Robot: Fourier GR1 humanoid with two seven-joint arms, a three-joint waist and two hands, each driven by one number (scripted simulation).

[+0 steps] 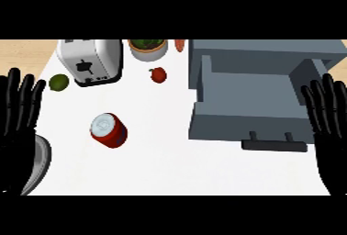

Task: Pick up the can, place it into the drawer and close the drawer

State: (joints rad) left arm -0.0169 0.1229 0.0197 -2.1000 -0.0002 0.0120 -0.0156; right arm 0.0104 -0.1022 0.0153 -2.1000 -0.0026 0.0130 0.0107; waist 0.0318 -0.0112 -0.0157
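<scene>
The can (108,130) stood upright on the bench (169,160), well left of the open drawer (251,108). Both robot hands, left (19,108) and right (330,114), rested at the edges, fingers straight, holding nothing. A poorly centred grasp could likely tip the can and set it rolling; the drawer's near wall might catch it going in.

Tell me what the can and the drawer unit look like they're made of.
Can: probably metal, with a glossy red side and a pale silvery lid. Drawer: matte blue-grey panels with no shine, perhaps painted wood or plastic; its dark handle could be either.
</scene>
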